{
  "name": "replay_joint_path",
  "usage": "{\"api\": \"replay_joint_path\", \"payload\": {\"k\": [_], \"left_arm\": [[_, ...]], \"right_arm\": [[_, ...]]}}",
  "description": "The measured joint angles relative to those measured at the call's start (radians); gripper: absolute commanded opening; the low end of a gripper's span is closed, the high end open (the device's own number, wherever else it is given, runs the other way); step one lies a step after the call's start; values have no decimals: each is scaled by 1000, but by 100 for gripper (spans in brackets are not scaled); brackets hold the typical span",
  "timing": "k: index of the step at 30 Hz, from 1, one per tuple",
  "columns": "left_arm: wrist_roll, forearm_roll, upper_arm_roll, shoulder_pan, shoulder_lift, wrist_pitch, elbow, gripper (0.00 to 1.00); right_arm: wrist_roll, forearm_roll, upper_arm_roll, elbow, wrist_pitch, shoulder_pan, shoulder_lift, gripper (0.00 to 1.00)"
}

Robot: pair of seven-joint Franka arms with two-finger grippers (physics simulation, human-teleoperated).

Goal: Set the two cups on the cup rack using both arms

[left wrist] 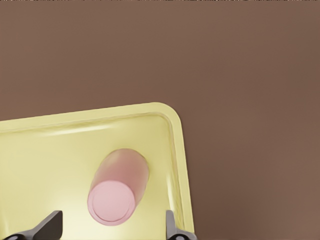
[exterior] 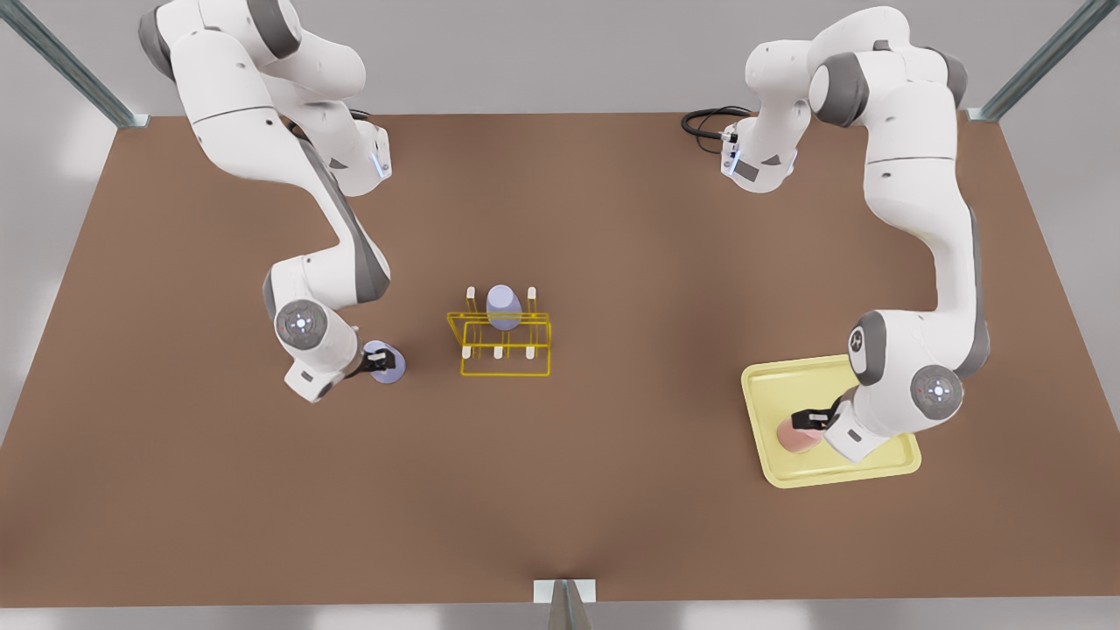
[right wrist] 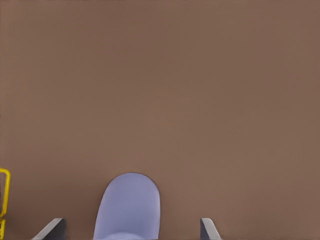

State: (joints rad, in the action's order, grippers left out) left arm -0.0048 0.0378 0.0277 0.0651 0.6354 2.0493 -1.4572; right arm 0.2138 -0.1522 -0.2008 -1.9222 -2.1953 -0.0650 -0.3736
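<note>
Pink cup [left wrist: 118, 191] sits upside down in the pale yellow tray [left wrist: 177, 150], base toward my left wrist camera, and my left gripper [left wrist: 112, 226] hangs over it with fingers spread wide, one tip on each side, neither touching. In the front view that gripper [exterior: 809, 421] is at the front view's right, low over the tray's near-left part. Wide spread makes sense: the cup tapers, so I want clearance before I drop and close. My right gripper [right wrist: 131, 229] brackets the lavender cup [right wrist: 128, 206] the same way, fingers apart, cup between them on the bare brown table [right wrist: 200, 90]; the front view has it [exterior: 381, 360] just off the cup rack [exterior: 500, 343] on the front view's left. The rack already carries a second lavender cup [exterior: 503, 305] on a back peg, so I judge the free pegs beside it are for these two. Neither cup is gripped yet. Likely next: lower, clamp, lift. Risk: a tapered wall slipping if I clamp high.
</note>
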Motion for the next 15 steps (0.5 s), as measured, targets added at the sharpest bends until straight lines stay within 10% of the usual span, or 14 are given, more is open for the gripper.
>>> {"api": "replay_joint_path", "payload": {"k": [15], "left_arm": [[5,2,7,-15,53,224,-138,100]], "right_arm": [[128,21,0,-155,-170,19,-2,100]]}}
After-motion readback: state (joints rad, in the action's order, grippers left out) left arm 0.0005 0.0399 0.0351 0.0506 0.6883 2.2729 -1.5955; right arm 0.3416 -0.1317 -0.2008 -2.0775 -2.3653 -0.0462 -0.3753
